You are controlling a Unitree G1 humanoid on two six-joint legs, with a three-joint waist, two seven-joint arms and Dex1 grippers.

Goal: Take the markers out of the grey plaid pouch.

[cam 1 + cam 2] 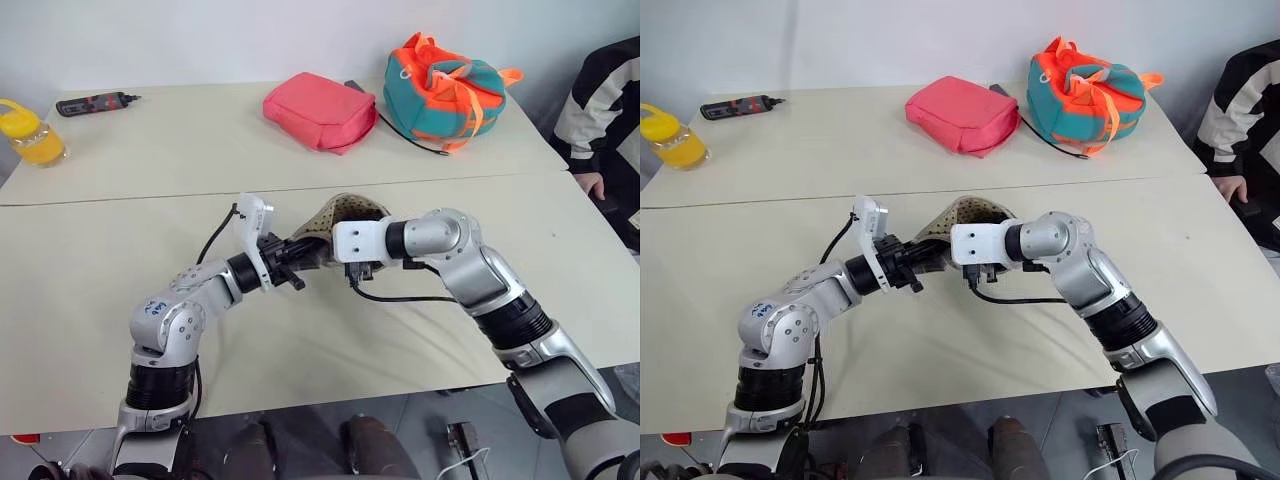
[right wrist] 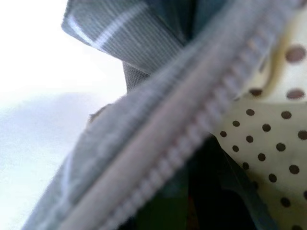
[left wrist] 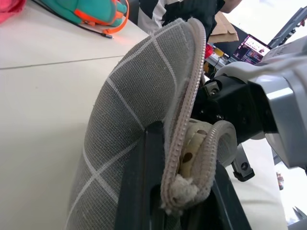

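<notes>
The grey plaid pouch [image 1: 345,212] hangs lifted above the middle of the near table, between my two grippers. My left gripper [image 1: 290,262] is shut on its left end; in the left wrist view the black fingers [image 3: 139,191] clamp the fabric beside the zipper. The zipper is parted and shows a cream lining with brown dots [image 2: 268,143]. My right gripper [image 1: 358,268] reaches into the pouch through the open zipper. The markers are hidden from view.
On the far table lie a pink pouch [image 1: 320,110], a teal-and-orange bag [image 1: 443,88] with a black cord, a black-and-red pen-like tool [image 1: 95,103] and a yellow bottle [image 1: 35,135]. A person's sleeve and hand [image 1: 600,130] show at the right edge.
</notes>
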